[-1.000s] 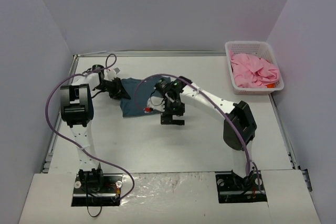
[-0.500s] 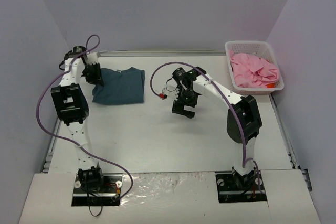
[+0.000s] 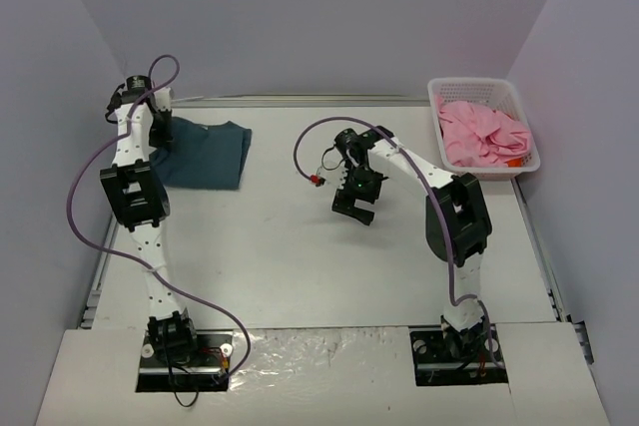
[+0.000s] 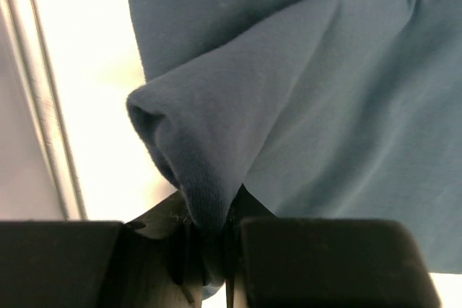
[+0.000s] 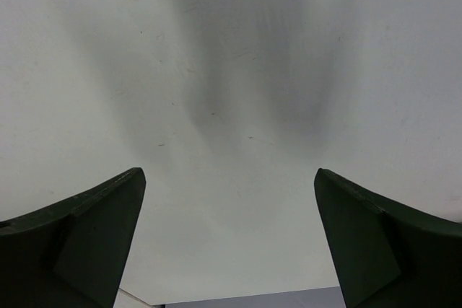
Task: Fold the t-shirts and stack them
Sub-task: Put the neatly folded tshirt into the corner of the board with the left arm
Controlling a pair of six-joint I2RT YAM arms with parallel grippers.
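We found the plain dark teal-blue cloth t-shirt (image 3: 208, 153) lying folded at the far left of the white table (image 3: 280, 266). A fold of its edge was pinched in the nearly closed left gripper (image 4: 209, 247). The right gripper (image 3: 356, 209) hung over the table, jaws wide, holding nothing. The crumpled pink t-shirt (image 3: 484, 135) sat in the white plastic lattice basket (image 3: 469, 84). We judged both shirts light and limp, best taken by hems or corners. We could read no label or writing.
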